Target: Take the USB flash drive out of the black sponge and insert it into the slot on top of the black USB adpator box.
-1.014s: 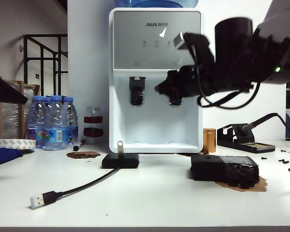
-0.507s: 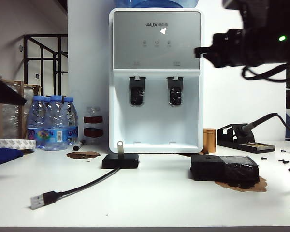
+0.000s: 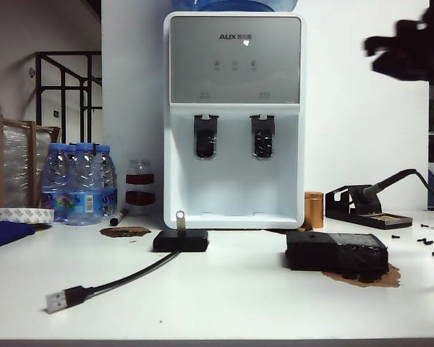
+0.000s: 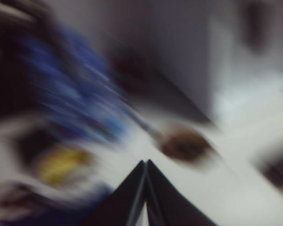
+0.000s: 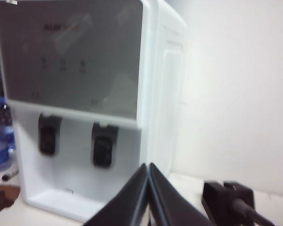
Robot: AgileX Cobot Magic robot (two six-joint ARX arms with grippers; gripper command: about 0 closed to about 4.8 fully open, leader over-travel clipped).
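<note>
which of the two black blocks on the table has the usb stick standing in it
The black USB adaptor box, left, cabled; the USB flash drive stands upright in its top. The black sponge has none.

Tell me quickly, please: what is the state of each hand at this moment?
Left hand: closed, fingers pressed together, holding nothing.
Right hand: closed, holding nothing, raised high to the right of the water dispenser.

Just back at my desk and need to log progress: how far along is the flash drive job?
It looks done: the USB flash drive stands upright in the black USB adpator box, away from the black sponge. Nothing is in hand: the right gripper, raised at upper right, and the left gripper both show shut, empty jaws. Nothing appears left except parking the arms.
</note>
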